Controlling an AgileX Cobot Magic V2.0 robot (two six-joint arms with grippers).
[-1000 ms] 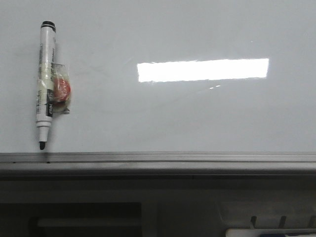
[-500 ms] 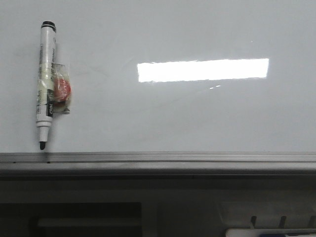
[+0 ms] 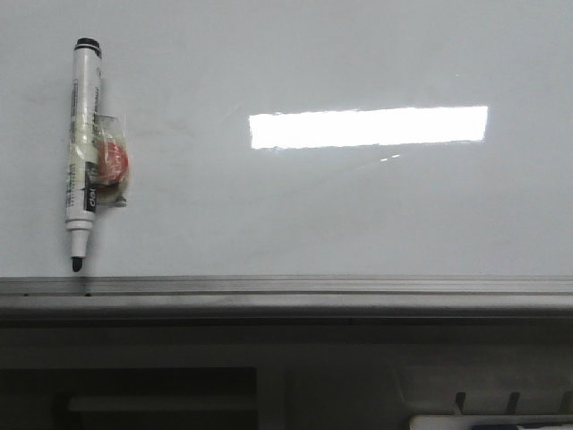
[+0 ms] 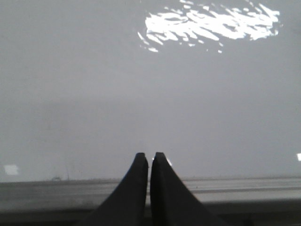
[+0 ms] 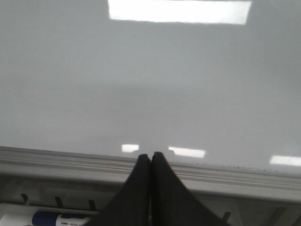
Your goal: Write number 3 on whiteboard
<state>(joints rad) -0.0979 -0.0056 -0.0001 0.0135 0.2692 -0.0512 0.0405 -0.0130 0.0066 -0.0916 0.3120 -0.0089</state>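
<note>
The whiteboard [image 3: 340,206] fills the front view, glossy pale grey with a bright reflection, and no number 3 shows on it. A white marker pen [image 3: 82,152] with a black tip lies on its left side, tip toward the grey rail [image 3: 286,288], with a small red-and-clear tag taped to it. Neither gripper appears in the front view. My left gripper [image 4: 149,156] is shut with nothing between its fingers, hovering over the board near the rail [image 4: 235,188]. In the right wrist view my right gripper [image 5: 150,155] is shut and empty, over the board's rail [image 5: 225,176].
Below the rail lies a dark tray area with slots [image 3: 510,401]. A blue-and-white marker [image 5: 42,219] rests in that tray beside the right gripper, also glimpsed as a marker [image 3: 483,423] at the front view's lower right edge.
</note>
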